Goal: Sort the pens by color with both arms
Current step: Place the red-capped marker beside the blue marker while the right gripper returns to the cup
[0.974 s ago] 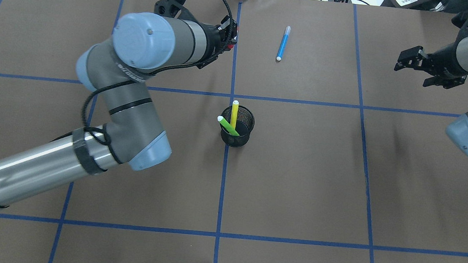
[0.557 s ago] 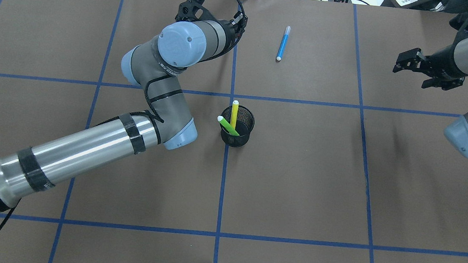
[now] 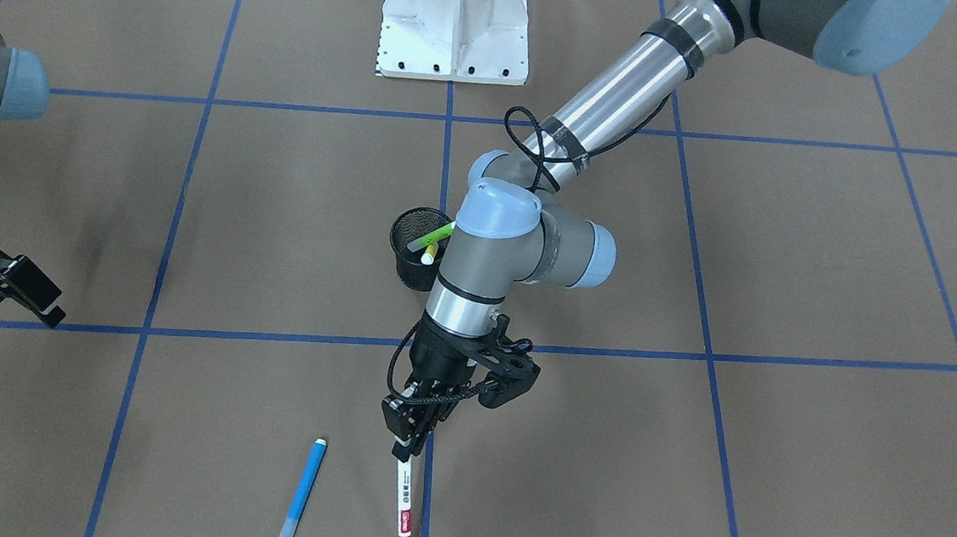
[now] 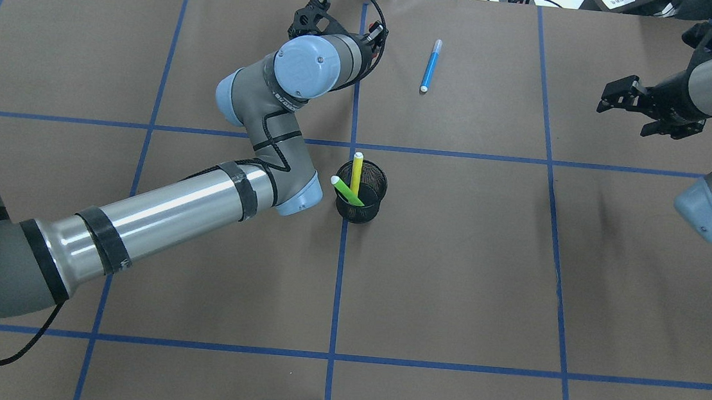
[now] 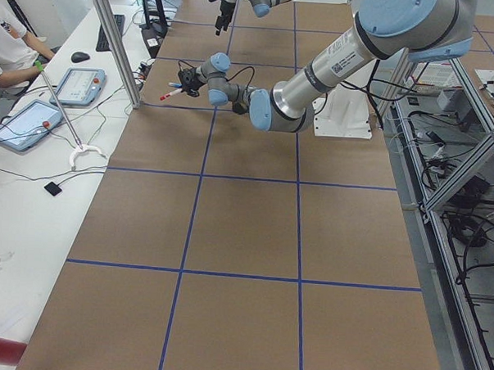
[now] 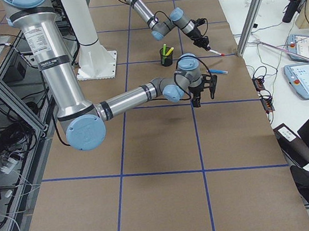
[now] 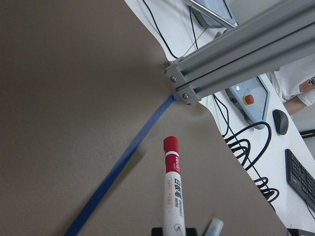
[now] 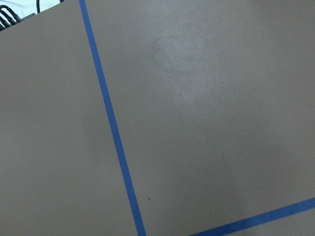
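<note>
My left hand [image 3: 407,444] grips the red pen [image 3: 405,502], beyond the cup [image 4: 373,213] from my base. The blue pen [image 4: 431,66] lies on the counter [image 4: 453,266] beyond the cup, to its right. The green pen [image 4: 346,191] and yellow pen [image 4: 356,173] lean inside the cup. My right hand [image 4: 619,99] hangs spread wide, far right of the cup.

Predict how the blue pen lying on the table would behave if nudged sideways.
The blue pen is a slim round barrel lying flat on the table, so it would probably roll. It looks rigid and is likely light.
</note>
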`<control>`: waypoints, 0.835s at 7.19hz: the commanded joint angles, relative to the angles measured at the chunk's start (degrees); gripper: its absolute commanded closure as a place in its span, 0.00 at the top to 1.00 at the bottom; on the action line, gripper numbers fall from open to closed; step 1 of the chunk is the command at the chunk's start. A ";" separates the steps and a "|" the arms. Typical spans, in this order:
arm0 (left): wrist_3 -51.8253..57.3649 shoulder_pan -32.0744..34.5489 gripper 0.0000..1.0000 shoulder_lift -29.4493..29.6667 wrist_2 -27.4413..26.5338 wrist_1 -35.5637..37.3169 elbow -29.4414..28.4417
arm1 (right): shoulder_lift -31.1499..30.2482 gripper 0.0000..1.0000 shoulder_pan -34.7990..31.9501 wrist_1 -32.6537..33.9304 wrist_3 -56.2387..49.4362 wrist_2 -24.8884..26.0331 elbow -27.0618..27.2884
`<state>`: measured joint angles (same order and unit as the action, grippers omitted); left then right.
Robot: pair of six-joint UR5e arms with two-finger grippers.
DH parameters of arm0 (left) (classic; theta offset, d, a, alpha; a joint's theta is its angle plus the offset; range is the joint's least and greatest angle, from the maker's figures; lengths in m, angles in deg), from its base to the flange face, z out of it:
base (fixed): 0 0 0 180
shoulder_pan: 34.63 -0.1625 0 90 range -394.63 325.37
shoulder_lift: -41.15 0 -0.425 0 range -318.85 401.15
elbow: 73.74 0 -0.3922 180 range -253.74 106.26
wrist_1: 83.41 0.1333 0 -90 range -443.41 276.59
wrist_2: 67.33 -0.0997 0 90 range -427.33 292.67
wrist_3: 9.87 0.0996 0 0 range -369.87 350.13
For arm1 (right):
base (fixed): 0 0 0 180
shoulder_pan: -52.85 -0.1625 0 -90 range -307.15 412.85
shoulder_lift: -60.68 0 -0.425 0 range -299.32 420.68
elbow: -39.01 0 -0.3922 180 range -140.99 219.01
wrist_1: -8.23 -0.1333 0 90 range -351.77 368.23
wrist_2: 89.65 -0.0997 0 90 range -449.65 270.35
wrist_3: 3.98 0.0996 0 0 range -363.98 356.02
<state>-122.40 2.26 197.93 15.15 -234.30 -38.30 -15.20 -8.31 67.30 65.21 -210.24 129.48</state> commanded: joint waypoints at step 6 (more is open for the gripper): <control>1.26 5.28 1.00 -7.57 15.83 -0.38 13.61 | 10.79 1.00 14.78 0.61 24.92 10.50 1.72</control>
<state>-121.31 5.11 195.92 25.70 -234.90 -32.87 -9.23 -0.42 67.43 79.33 -205.23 130.69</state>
